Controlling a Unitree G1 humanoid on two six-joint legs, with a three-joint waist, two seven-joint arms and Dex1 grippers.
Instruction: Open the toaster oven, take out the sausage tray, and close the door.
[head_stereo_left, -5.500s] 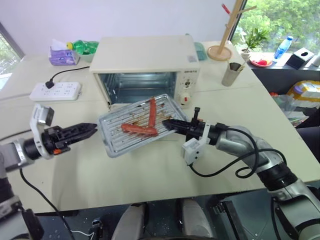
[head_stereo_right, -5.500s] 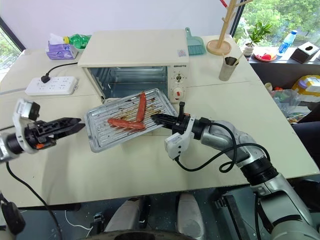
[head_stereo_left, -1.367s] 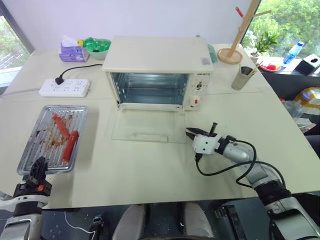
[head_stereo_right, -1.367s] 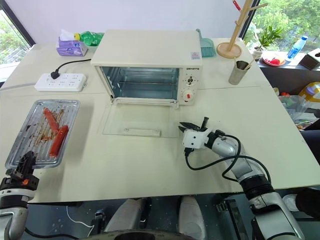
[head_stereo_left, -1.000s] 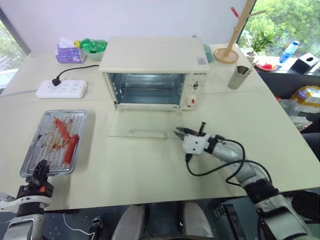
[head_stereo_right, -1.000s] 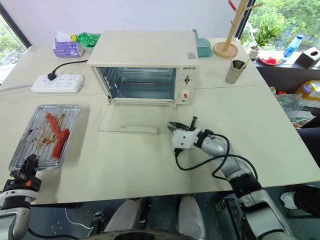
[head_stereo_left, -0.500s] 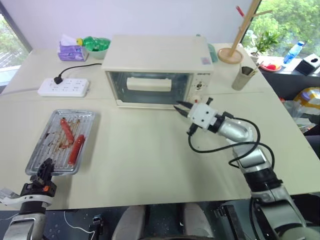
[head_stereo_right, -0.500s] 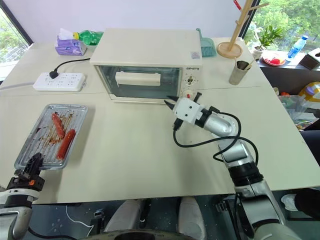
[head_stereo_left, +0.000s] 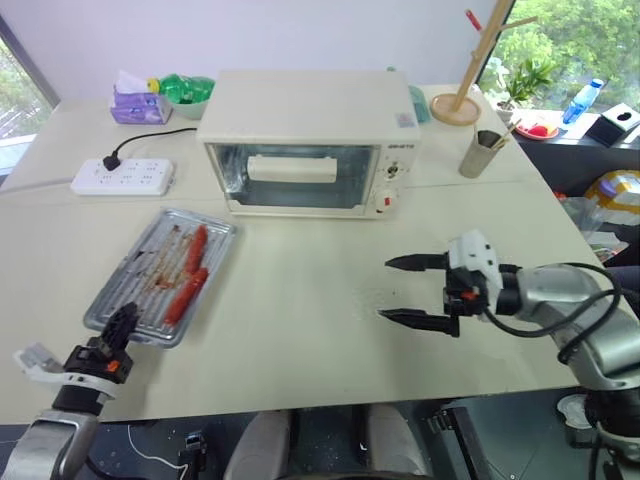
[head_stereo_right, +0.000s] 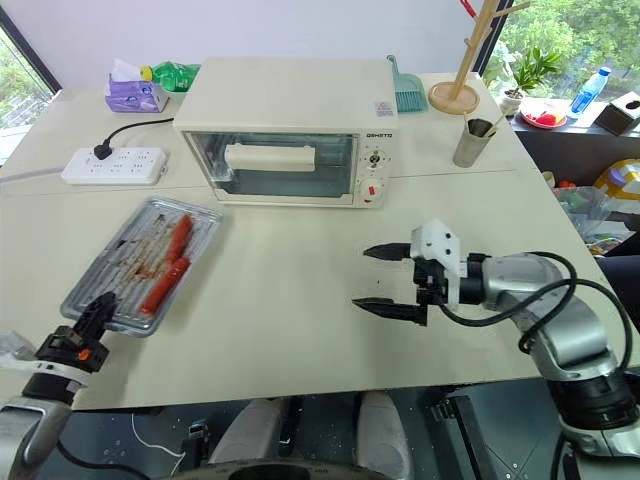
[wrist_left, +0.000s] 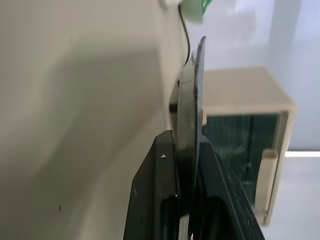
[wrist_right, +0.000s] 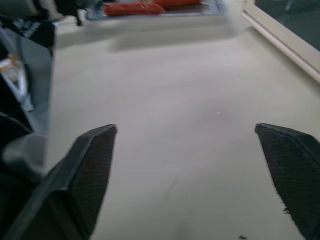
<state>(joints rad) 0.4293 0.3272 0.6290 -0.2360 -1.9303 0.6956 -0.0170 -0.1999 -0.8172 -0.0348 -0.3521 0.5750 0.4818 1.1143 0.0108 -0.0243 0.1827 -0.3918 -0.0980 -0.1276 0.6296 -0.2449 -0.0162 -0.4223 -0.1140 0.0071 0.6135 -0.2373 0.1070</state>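
The cream toaster oven (head_stereo_left: 300, 140) stands at the back of the table. Its glass door (head_stereo_left: 290, 178) is shut, and the white bar handle (head_stereo_left: 291, 167) shows. The silver sausage tray (head_stereo_left: 128, 290) is held slantwise just above the table to the front left, with two red sausages (head_stereo_left: 188, 275) on it. My left gripper (head_stereo_left: 120, 325) is shut on the tray's near rim; the left wrist view shows the thin tray edge (wrist_left: 192, 100) pinched between the fingers (wrist_left: 160, 190). My right gripper (head_stereo_left: 385, 289) hovers over bare table in front of the oven, open wide and holding nothing.
A white power strip (head_stereo_left: 122, 177), a purple tissue box (head_stereo_left: 133, 105) and a green bottle (head_stereo_left: 185, 88) sit at the back left. A metal cup (head_stereo_left: 480, 152) and a wooden rack (head_stereo_left: 465, 60) stand at the back right.
The door has gone from lying open to shut. My right gripper has drawn back from the oven front and opened wide. My left gripper has shifted slightly right, swinging the tray with it.
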